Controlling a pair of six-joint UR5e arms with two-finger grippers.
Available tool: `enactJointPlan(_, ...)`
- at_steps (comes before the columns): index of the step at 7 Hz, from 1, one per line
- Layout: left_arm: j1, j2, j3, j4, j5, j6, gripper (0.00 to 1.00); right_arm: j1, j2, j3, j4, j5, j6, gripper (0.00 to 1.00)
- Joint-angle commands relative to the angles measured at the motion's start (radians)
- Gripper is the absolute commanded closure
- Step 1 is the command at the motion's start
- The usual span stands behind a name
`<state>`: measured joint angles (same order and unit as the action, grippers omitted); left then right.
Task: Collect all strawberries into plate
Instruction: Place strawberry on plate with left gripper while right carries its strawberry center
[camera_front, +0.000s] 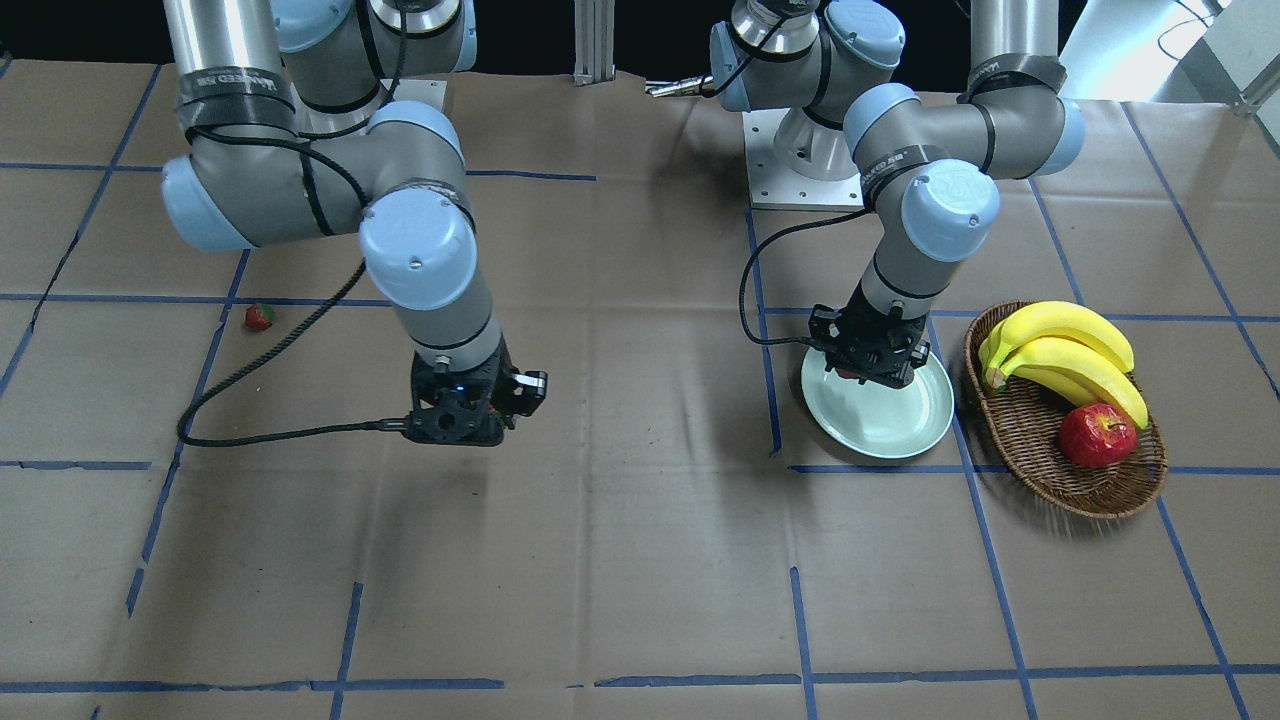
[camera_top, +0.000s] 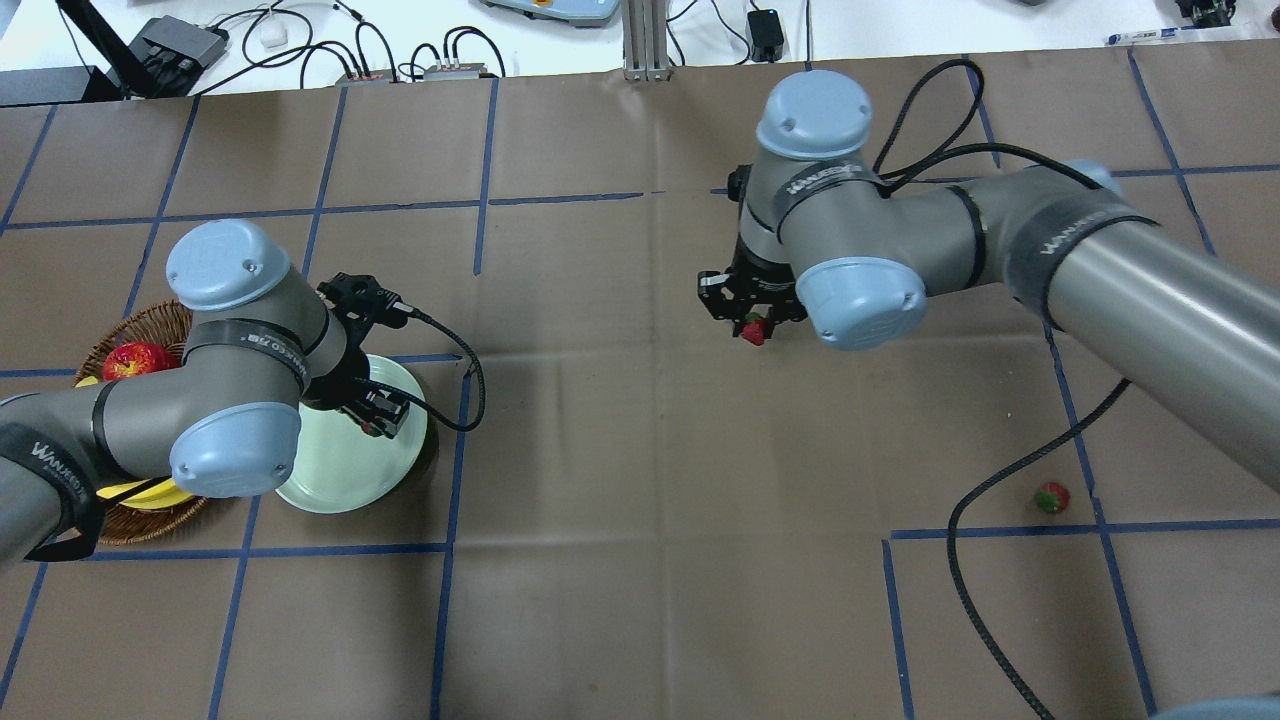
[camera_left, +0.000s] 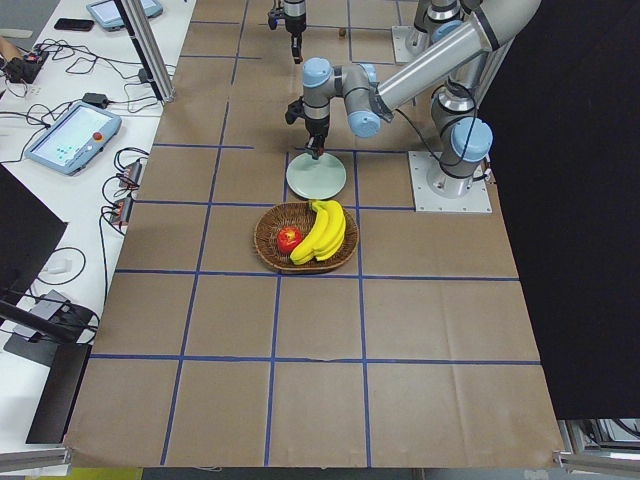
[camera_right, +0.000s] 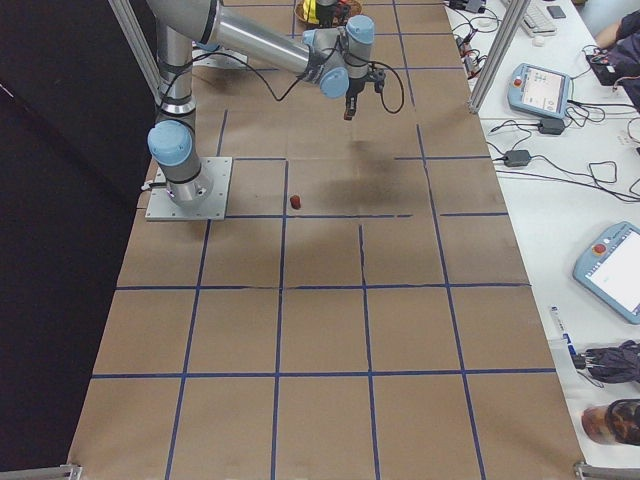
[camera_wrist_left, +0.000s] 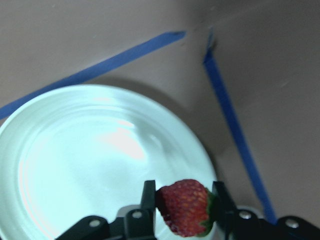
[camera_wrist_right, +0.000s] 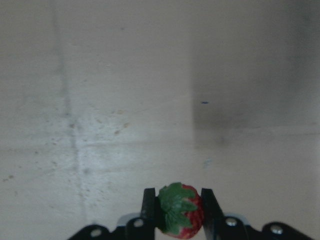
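Observation:
My left gripper (camera_wrist_left: 182, 200) is shut on a strawberry (camera_wrist_left: 185, 207) and holds it above the pale mint-green plate (camera_wrist_left: 90, 160), near its rim; it also shows in the overhead view (camera_top: 375, 425) over the plate (camera_top: 340, 480). My right gripper (camera_wrist_right: 177, 202) is shut on a second strawberry (camera_wrist_right: 179, 210) above bare table; it shows in the overhead view (camera_top: 752, 330) near the table's middle. A third strawberry (camera_top: 1051, 497) lies loose on the table near the right arm's cable; it also shows in the front-facing view (camera_front: 259, 317).
An oval wicker basket (camera_front: 1040, 440) with bananas (camera_front: 1065, 355) and a red apple (camera_front: 1097, 435) stands beside the plate (camera_front: 880, 420). Black cables (camera_top: 1000, 500) trail over the brown paper with blue tape lines. Operator desks with pendants line the far side.

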<state>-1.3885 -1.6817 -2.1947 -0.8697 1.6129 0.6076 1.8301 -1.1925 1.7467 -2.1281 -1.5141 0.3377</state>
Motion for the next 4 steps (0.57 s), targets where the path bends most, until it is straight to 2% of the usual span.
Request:
enactJointPlan(1,0.055,-0.028,-0.014,0.058,0.004,0.069,0.49,0.130,0.159,-0.128,-0.044,-0.008,0.191,0.93)
enactJointPlan(2,0.057,-0.047,-0.014,0.081,0.002,0.064,0.29,0.146,0.183,-0.150,-0.042,-0.014,0.201,0.93)
enactJointPlan(3,0.057,-0.052,-0.014,0.084,0.002,0.063,0.14,0.146,0.188,-0.144,-0.041,-0.012,0.195,0.93)
enactJointPlan(4,0.057,-0.055,-0.014,0.083,-0.004,0.055,0.09,0.146,0.206,-0.145,-0.042,-0.006,0.196,0.89)
